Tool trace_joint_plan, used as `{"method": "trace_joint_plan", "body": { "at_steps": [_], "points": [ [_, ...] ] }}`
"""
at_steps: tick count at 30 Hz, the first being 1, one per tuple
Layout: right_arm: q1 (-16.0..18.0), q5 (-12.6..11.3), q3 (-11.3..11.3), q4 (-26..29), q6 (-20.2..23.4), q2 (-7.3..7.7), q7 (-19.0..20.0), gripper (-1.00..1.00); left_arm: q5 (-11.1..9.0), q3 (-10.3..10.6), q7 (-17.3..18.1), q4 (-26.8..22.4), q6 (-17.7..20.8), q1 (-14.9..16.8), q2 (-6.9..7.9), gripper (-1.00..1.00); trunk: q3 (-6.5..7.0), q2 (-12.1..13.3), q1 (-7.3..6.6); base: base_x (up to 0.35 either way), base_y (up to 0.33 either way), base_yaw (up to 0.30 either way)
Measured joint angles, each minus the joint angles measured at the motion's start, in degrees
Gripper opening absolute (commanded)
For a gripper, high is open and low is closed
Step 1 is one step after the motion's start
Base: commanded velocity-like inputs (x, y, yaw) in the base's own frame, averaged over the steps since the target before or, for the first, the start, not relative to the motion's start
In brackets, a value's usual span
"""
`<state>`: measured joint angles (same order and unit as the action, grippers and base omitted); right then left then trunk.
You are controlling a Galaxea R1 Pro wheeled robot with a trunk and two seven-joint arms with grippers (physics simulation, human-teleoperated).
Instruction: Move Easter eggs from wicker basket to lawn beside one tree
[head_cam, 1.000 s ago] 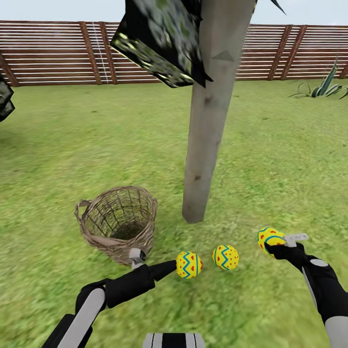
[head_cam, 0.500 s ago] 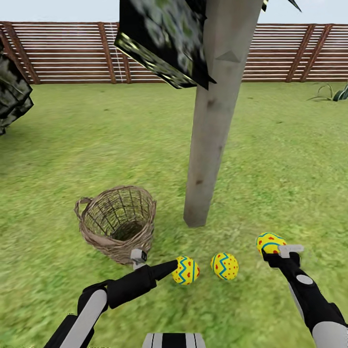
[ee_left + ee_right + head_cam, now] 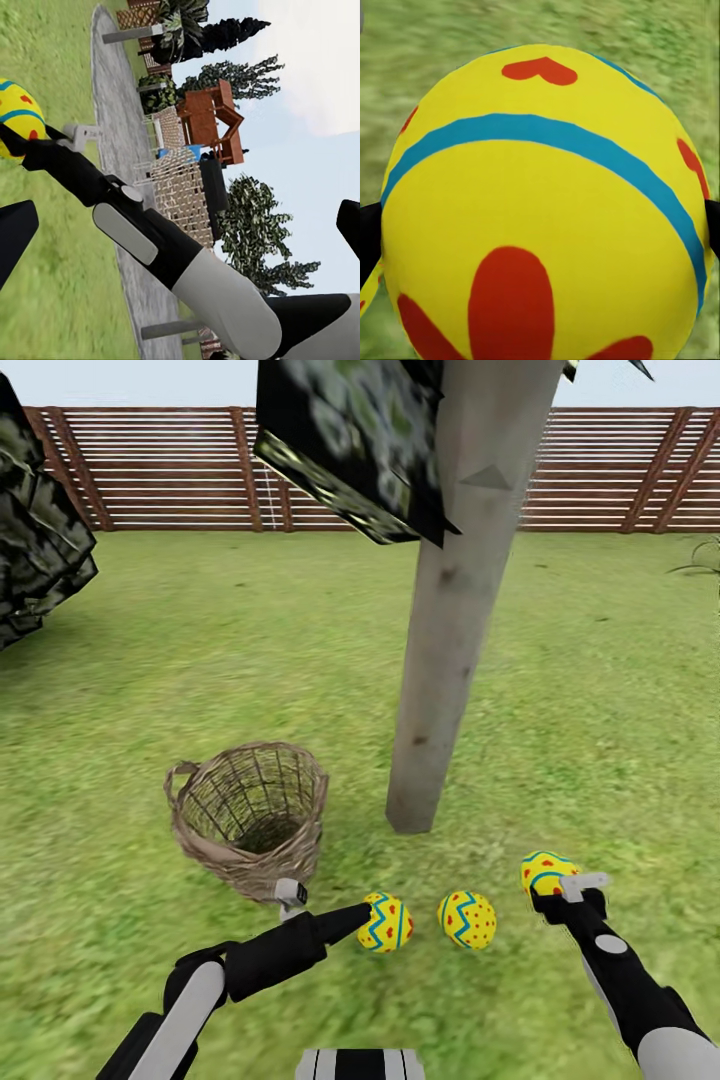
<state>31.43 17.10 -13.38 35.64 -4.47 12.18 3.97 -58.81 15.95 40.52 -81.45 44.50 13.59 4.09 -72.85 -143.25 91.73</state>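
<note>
round, smooth, likely slippery flower egg (image 3: 543,872) squeezed at its fat middle by the right claw (image 3: 556,887), closed snug around it; left claw (image 3: 352,916) wide open, empty.

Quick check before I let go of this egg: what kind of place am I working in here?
Looks like a fenced back garden, rendered in a simulator. You're on a green lawn beside a pale tree, with a slatted wooden fence along the far edge. The left wrist view also shows a paved path and a small wooden structure.

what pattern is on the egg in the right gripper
Yellow egg with a blue band, red hearts and petals; clearest in the right wrist view.
</note>
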Motion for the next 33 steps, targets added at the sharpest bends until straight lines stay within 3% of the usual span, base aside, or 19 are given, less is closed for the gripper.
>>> {"method": "trace_joint_plan", "body": {
  "at_steps": [5,9,11,15,18,23,25,28,33],
  "points": [
    [0.1,0.2,0.3,-2.6,0.0,-0.85,-3.0,-1.0,0.0,0.0,0.0,0.0,0.0,0.0,0.0,1.0,0.0,0.0,0.0,0.079,-0.127,0.0],
    [0.3,2.7,5.9,-6.3,0.0,-1.14,-9.2,-1.0,0.0,0.0,0.0,0.1,0.0,0.0,0.0,1.0,0.0,0.0,0.0,0.004,-0.006,0.0],
    [0.8,2.9,7.2,-7.5,0.1,-1.32,-11.6,-1.0,0.0,0.0,0.0,0.1,-0.2,0.0,0.05,1.0,0.0,0.0,0.0,0.0,0.0,0.0],
    [5.9,3.1,7.5,-15.6,0.0,-2.2,-12.6,-1.0,-0.1,0.2,0.1,0.0,-3.6,0.0,0.08,1.0,0.0,0.0,0.0,0.0,0.0,0.0],
    [8.6,2.8,7.6,-19.0,-0.1,-2.31,-12.8,-1.0,0.0,0.2,0.1,0.0,-3.9,0.0,0.09,1.0,-0.44,0.0,0.06,0.0,0.0,0.0],
    [8.9,2.7,7.6,-19.4,-0.7,-2.4,-13.1,-1.0,0.0,0.2,0.1,0.1,-4.0,0.0,0.09,1.0,-1.55,-0.1,0.19,0.0,0.0,0.0],
    [8.9,2.8,7.6,-19.5,-5.6,-2.39,-13.1,-1.0,0.0,0.2,0.0,0.1,-4.0,0.0,0.09,1.0,-1.99,-0.1,0.24,0.0,0.0,0.0],
    [8.9,2.7,7.5,-19.6,-7.9,-2.36,-13.1,-1.0,-0.1,0.2,0.0,0.1,-4.0,0.0,0.09,1.0,-2.22,-0.1,0.26,0.0,0.0,0.0],
    [8.9,3.1,7.5,-19.7,-8.7,-2.36,-13.0,-1.0,-0.1,0.2,0.1,4.9,-4.0,0.0,-0.07,1.0,-2.22,-0.1,0.23,0.205,0.0,0.0]
  ]
}}
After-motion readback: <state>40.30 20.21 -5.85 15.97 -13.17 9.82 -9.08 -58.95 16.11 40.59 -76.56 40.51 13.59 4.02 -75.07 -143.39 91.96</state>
